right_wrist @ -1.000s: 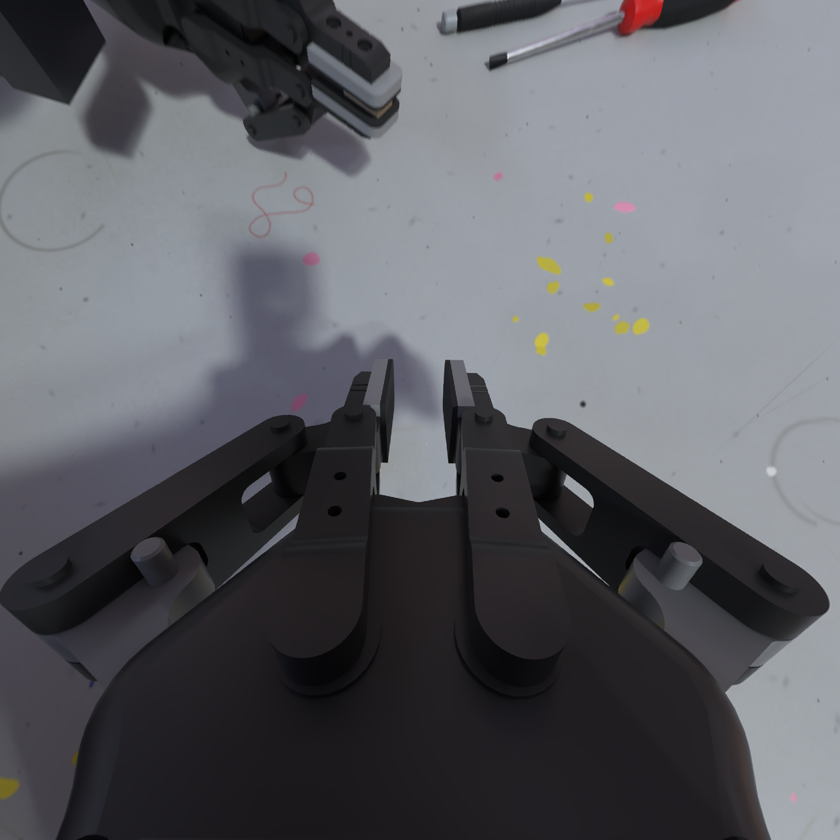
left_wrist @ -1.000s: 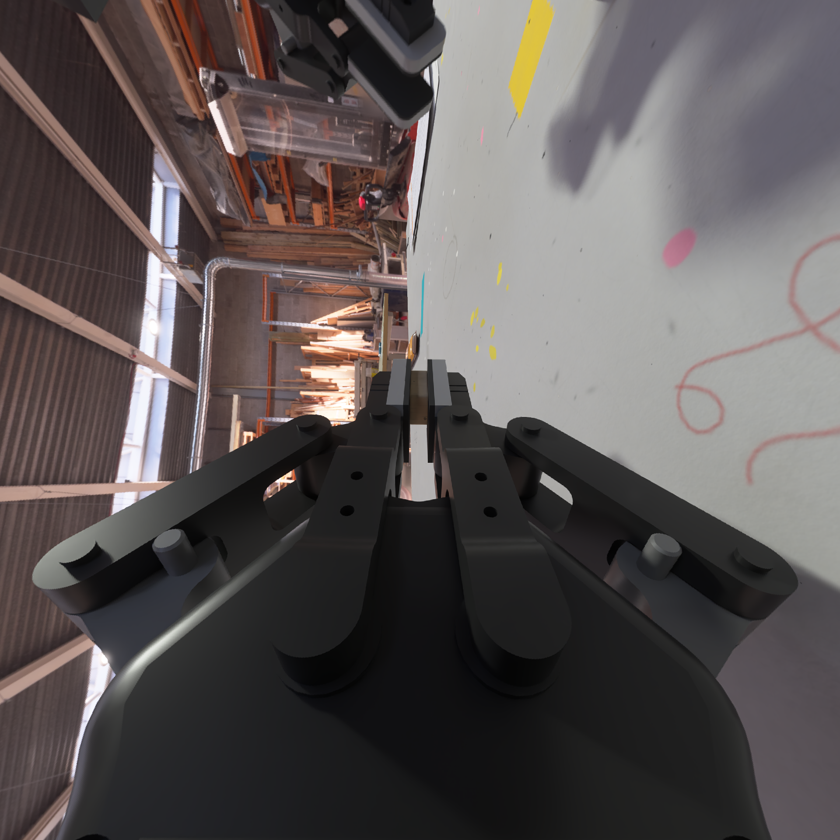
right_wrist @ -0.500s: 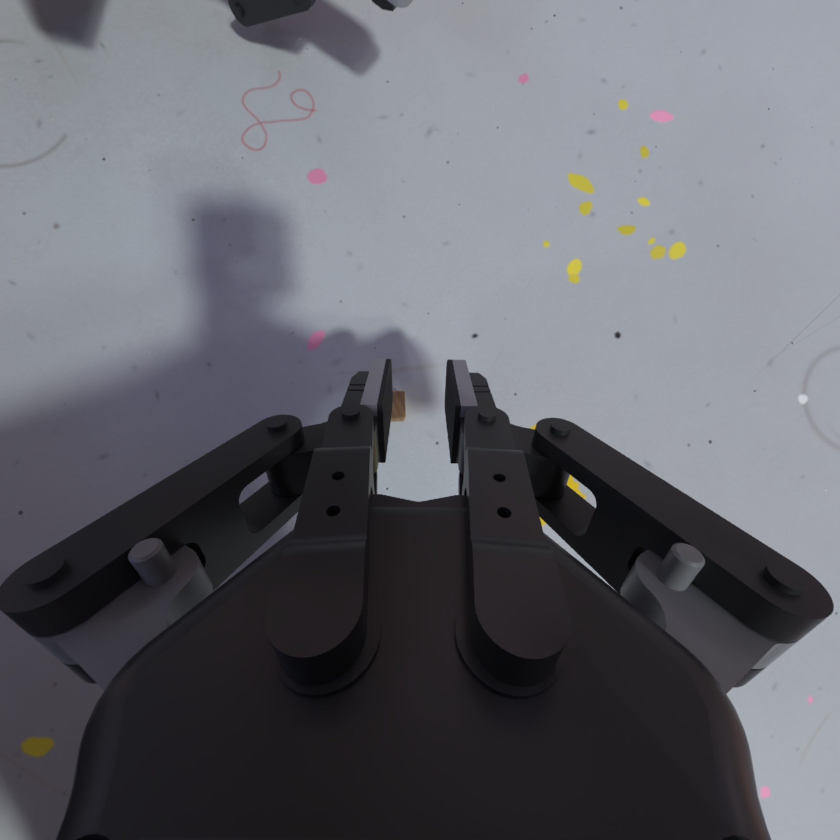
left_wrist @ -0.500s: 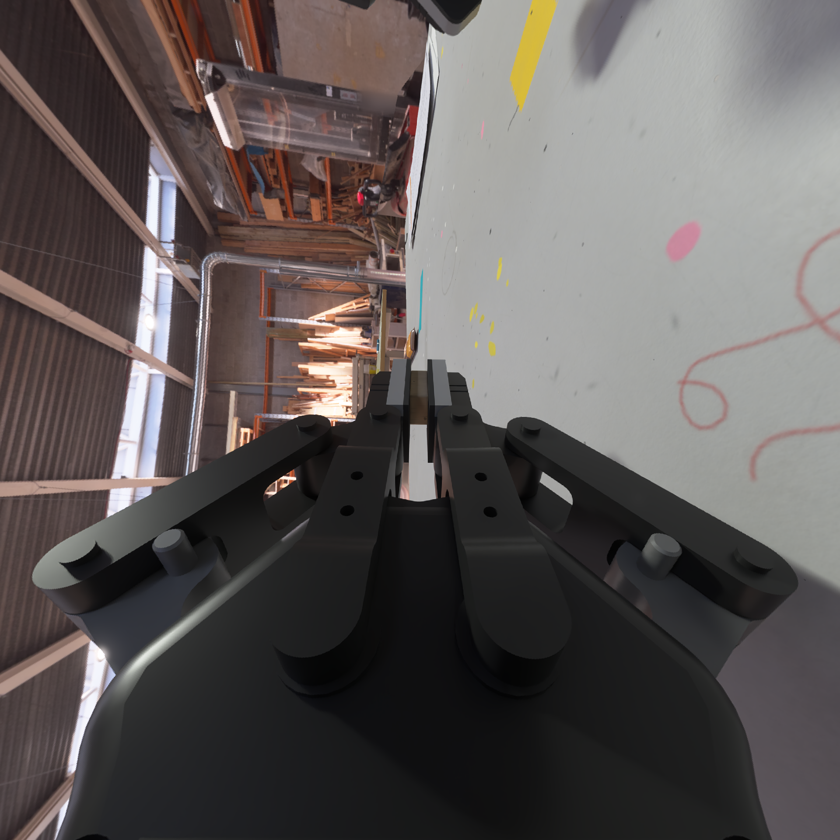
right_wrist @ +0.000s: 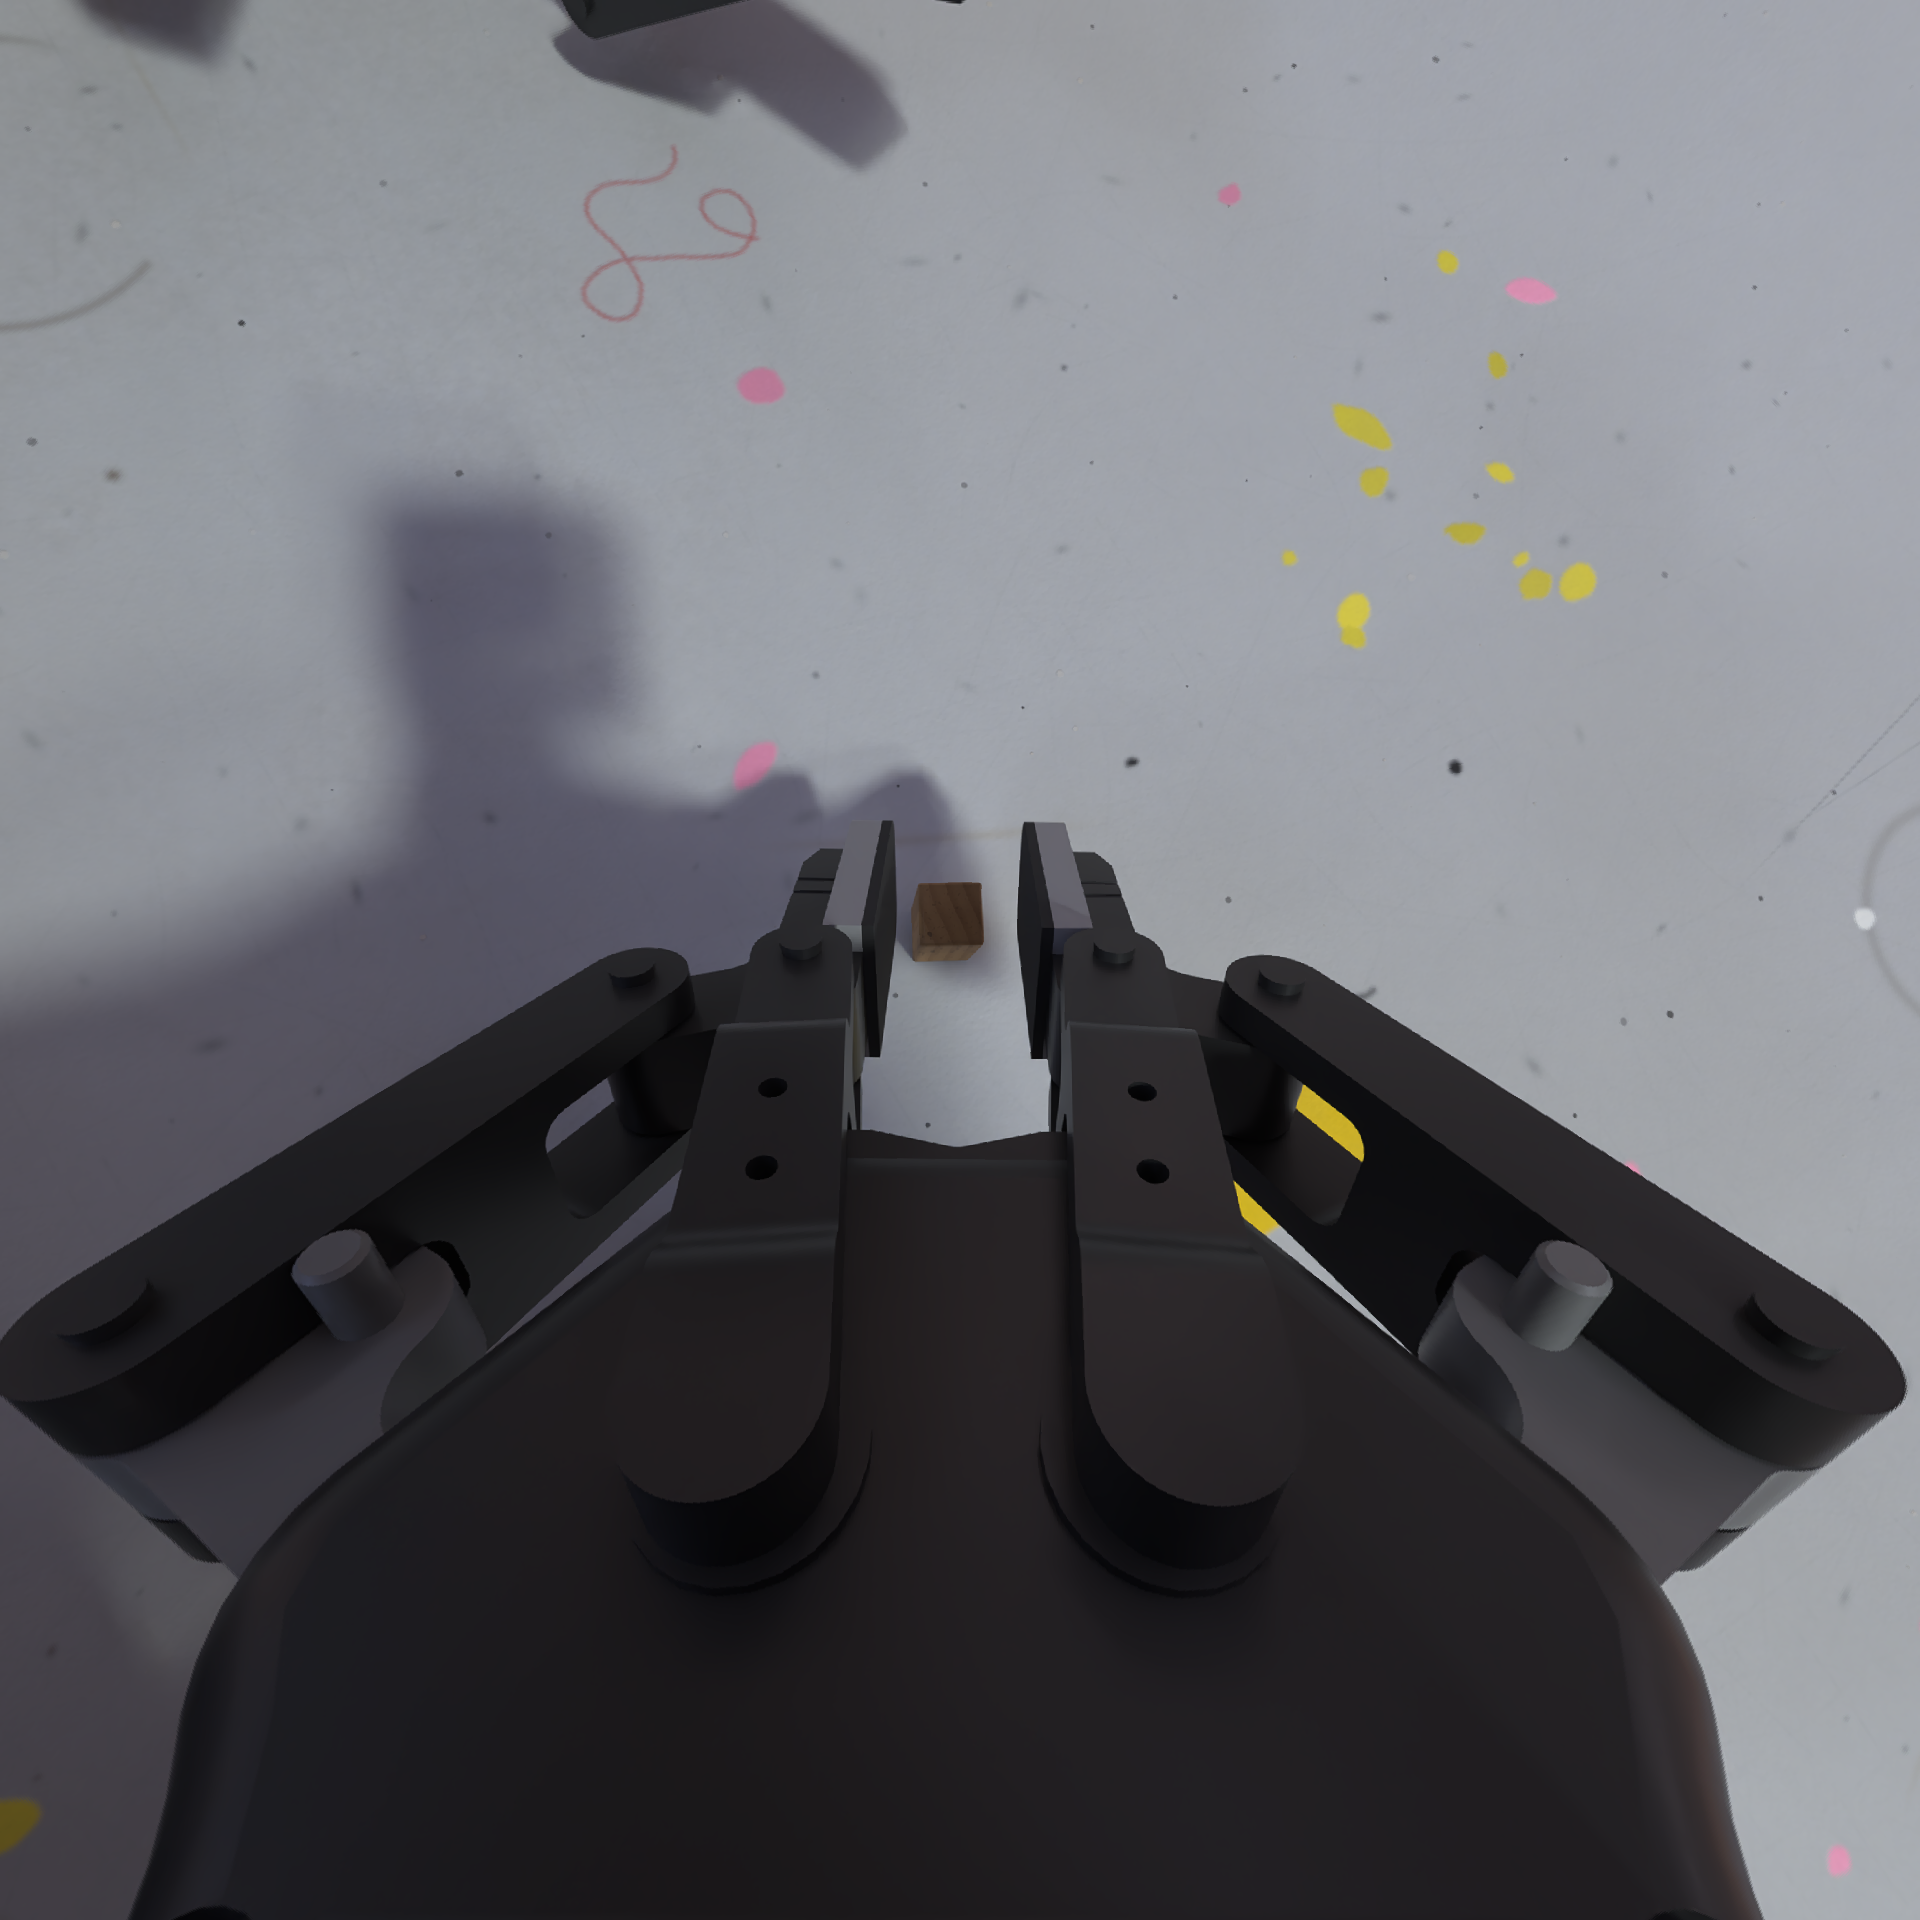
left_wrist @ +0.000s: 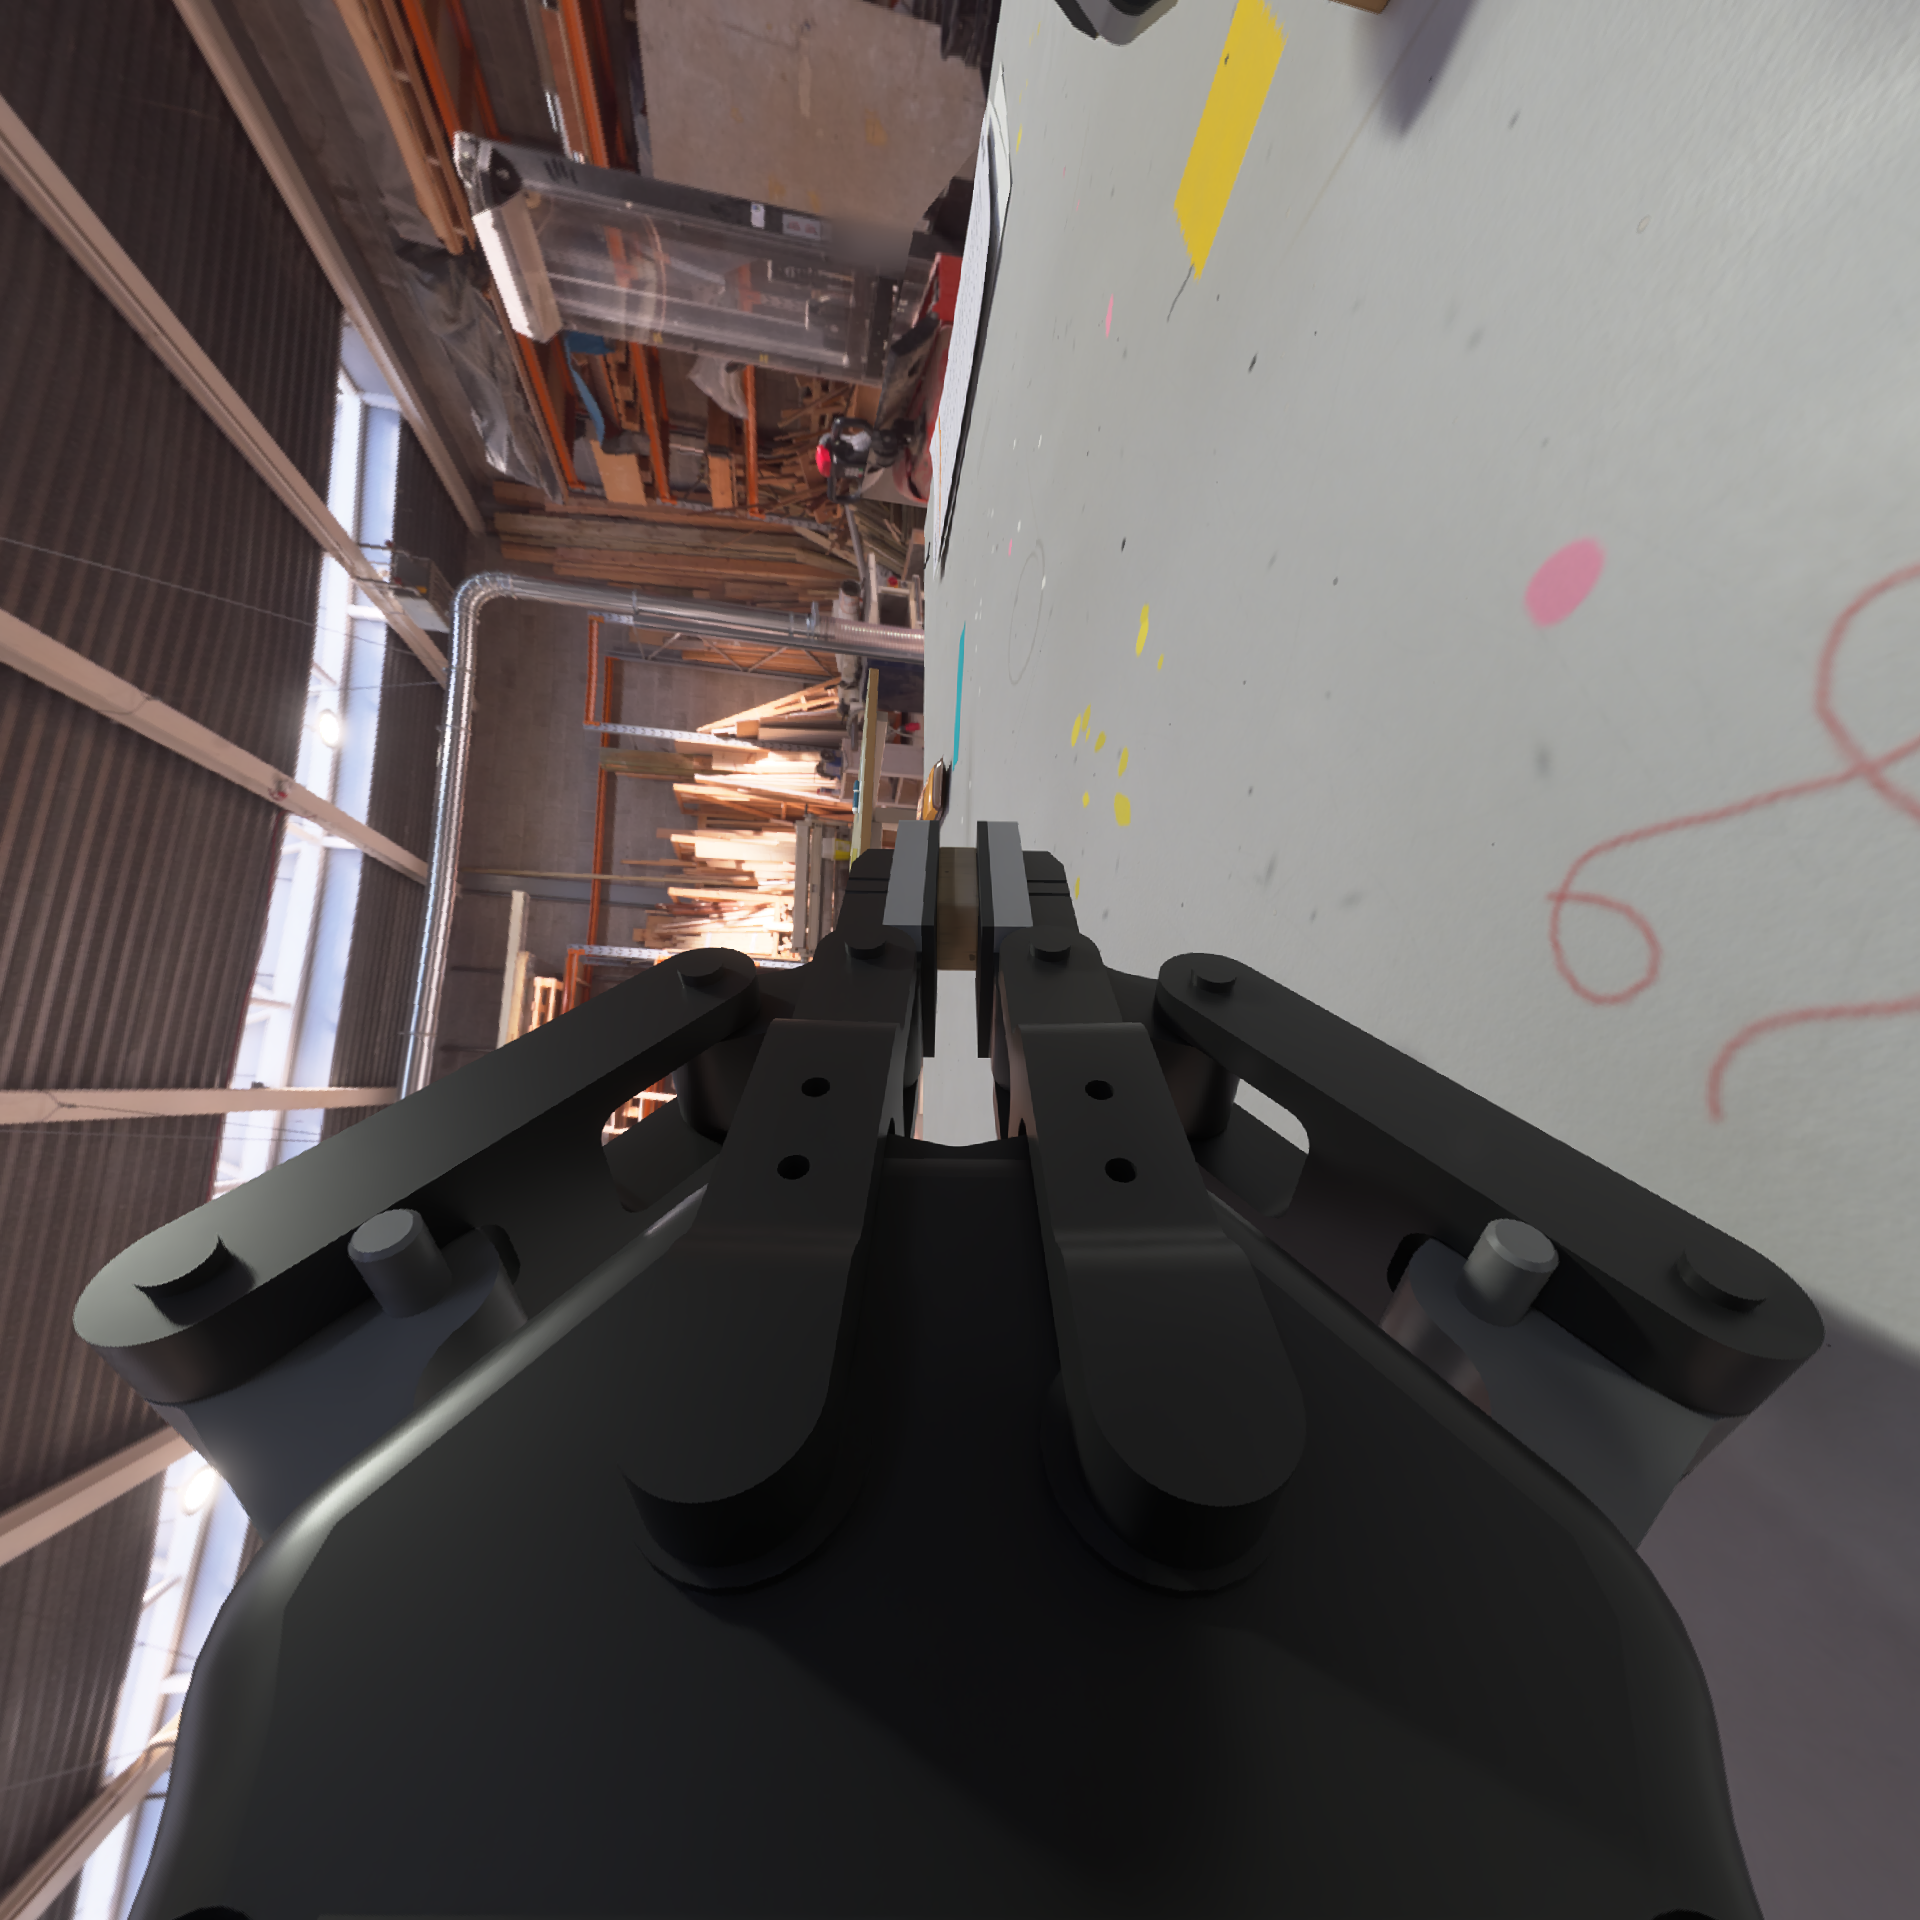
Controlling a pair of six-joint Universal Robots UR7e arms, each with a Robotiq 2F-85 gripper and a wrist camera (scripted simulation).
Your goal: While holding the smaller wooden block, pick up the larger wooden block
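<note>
In the left wrist view my left gripper [left_wrist: 957, 868] is shut on the smaller wooden block [left_wrist: 958, 902], a pale sliver between the pads, held sideways above the grey table [left_wrist: 1455, 520]. In the right wrist view my right gripper [right_wrist: 956, 868] is open and points down at the table. The larger wooden block [right_wrist: 947, 921], a brown cube, lies on the table below, seen in the gap between the fingers, closer to the left finger [right_wrist: 878, 914]. The fingers do not touch it.
The grey table [right_wrist: 1143, 520] carries yellow and pink paint specks and a red scribble [right_wrist: 655, 234]. A dark part of the other gripper [right_wrist: 623, 10] shows at the top edge. The right gripper's tip [left_wrist: 1117, 16] shows at the top of the left wrist view.
My right gripper has moved back over the table, and the larger block has come into view between its open fingers. My left gripper has held still with its block.
</note>
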